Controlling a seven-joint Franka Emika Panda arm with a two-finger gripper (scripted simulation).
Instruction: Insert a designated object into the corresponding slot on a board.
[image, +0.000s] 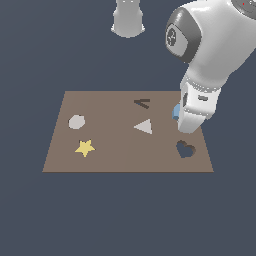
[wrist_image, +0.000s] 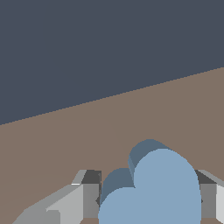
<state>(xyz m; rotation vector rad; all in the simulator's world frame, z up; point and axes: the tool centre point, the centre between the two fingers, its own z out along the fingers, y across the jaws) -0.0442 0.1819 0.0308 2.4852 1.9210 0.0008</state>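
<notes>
Two fingers (wrist_image: 89, 199) of my gripper (wrist_image: 148, 201) clench the blue heart (wrist_image: 153, 188) at its sides, leaving its face free to drop in. It hangs over the board (image: 110, 150) at right of centre in the exterior view, just above the heart slot (image: 185, 149). No readable writing anywhere.

No legible text or markings.

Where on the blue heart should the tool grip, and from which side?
Across its flat side walls, from above. The wrist view shows the blue heart between the two fingers at its flanks; whether they press it is unclear.
</notes>
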